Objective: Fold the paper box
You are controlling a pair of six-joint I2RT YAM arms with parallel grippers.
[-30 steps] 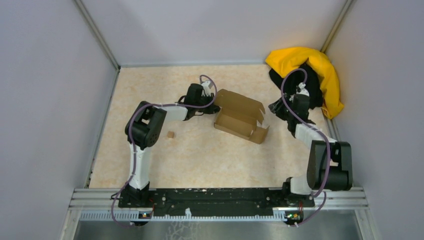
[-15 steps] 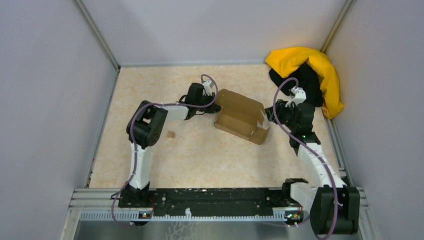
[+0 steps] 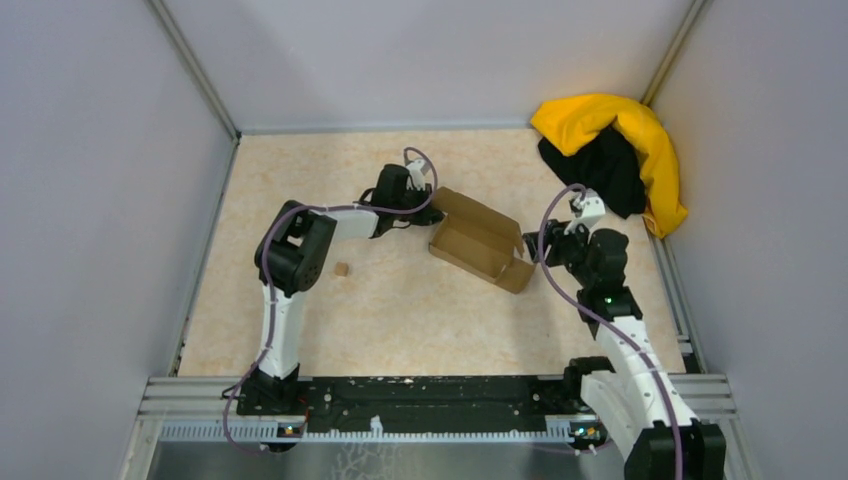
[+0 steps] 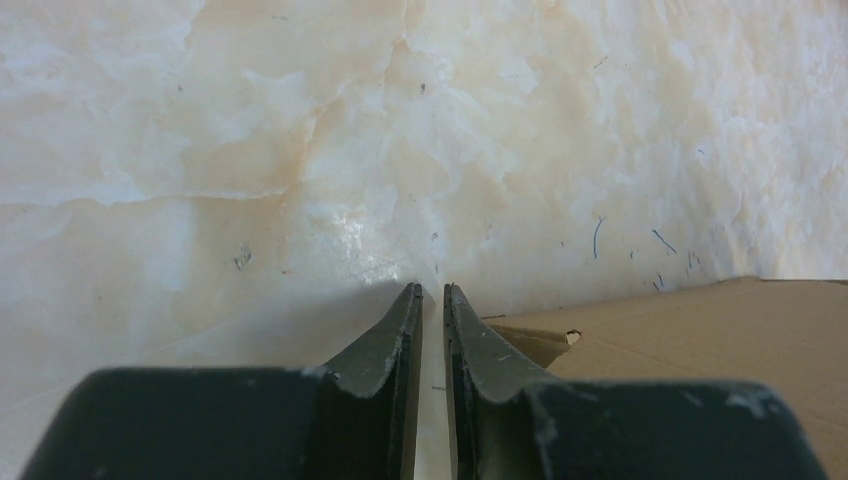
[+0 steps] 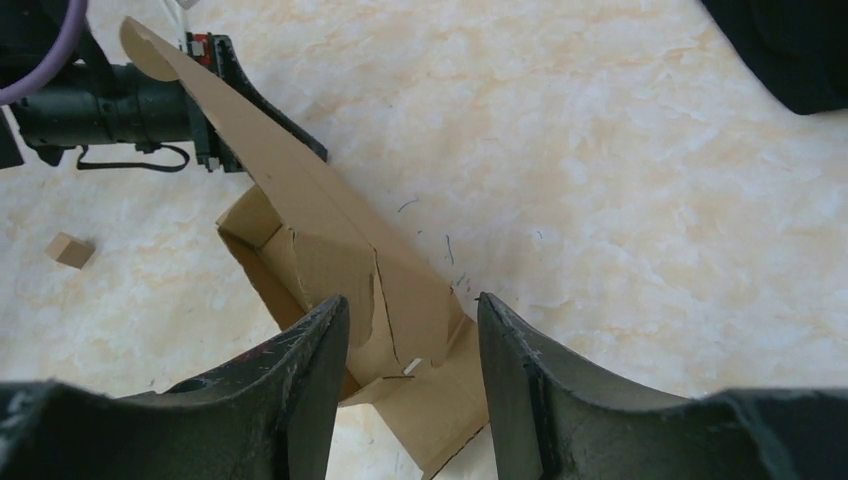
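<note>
Box (image 3: 480,243) sits near the middle of the table (image 3: 400,320), partly folded: a tray with its walls up and a lid panel standing tilted along the far side. One end flap lies flat on the table at the right end.

The left gripper (image 3: 420,210) is low at the box's far-left corner. In its wrist view the fingers (image 4: 395,350) are almost pressed together, with only a thin slit between them and nothing seen in it. The cardboard lies just beside the right-hand finger.

The right gripper (image 3: 532,246) is at the box's right end. Its fingers (image 5: 320,390) are spread, and the end wall and flat flap show between them. Whether they touch the cardboard cannot be told.

A small scrap (image 3: 342,269) lies left of the box, well apart. A yellow-and-black cloth (image 3: 620,140) is heaped in the far right corner.
</note>
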